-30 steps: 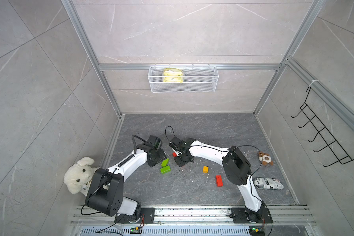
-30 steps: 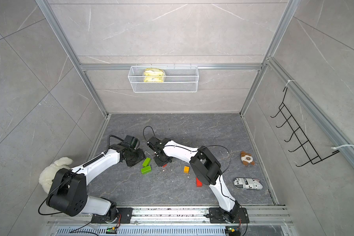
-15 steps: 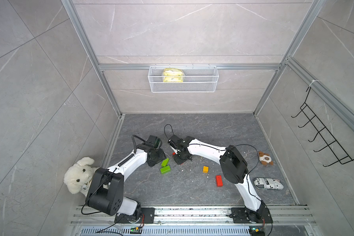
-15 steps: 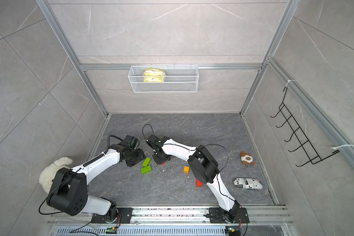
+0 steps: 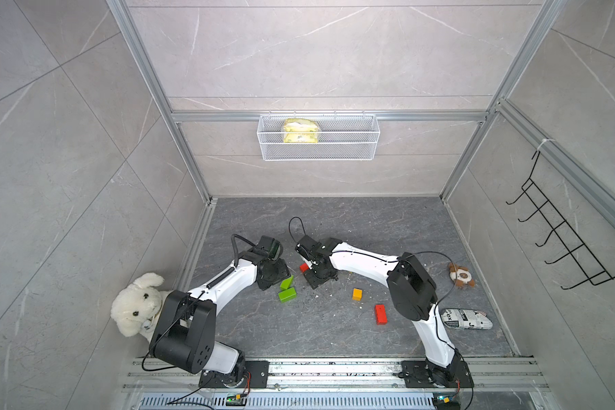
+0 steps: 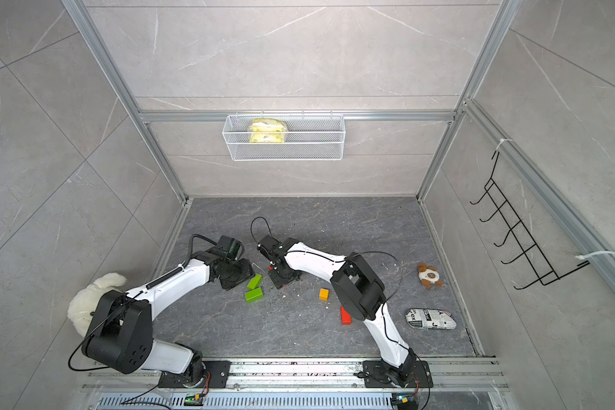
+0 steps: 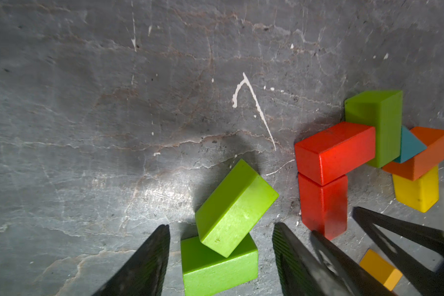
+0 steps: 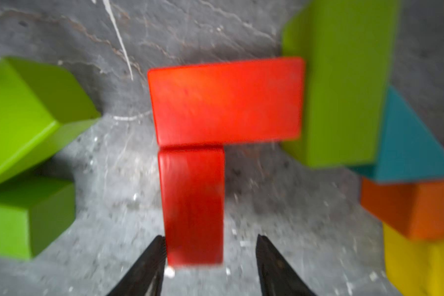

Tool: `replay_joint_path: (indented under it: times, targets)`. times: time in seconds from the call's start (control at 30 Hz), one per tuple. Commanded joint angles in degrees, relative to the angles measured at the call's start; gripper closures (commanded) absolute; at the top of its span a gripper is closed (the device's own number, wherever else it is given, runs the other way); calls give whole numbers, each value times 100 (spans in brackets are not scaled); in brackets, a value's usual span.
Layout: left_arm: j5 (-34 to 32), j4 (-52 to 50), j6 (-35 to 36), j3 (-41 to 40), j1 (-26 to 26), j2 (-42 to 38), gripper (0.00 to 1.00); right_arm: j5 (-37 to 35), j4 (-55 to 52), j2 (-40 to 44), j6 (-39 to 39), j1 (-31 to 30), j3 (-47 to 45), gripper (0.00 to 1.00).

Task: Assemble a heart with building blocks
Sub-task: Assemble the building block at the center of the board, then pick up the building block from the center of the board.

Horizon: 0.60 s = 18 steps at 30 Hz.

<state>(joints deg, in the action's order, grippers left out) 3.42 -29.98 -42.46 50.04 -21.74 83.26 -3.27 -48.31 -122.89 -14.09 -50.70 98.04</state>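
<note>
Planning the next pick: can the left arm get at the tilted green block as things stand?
Probably yes. The left gripper is open, its jaws to either side of the tilted green block, which leans on a second green block; nothing lies between.

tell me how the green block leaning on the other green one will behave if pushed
The tilted green block looks rigid, with flat faces and crisp edges, so it probably won't flex. Propped on the lower green block, it will likely slide off or drop flat if nudged. Its smooth paint may make it slippery.
</note>
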Motion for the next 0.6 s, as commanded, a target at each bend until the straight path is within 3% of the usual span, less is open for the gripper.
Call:
replay_joint_path:
  times: [0.0, 0.43, 0.57]
  targets:
    - [89, -79, 268, -42, -56, 26, 31, -142, 65, 915, -157, 2, -344, 38]
    - [-139, -308, 794, 340, -405, 698, 26, -569, 281, 2800, -906, 59, -2300, 36]
    - [-559, -349, 903, 494, -434, 867, 28, -554, 288, 3114, -998, 90, -2557, 41]
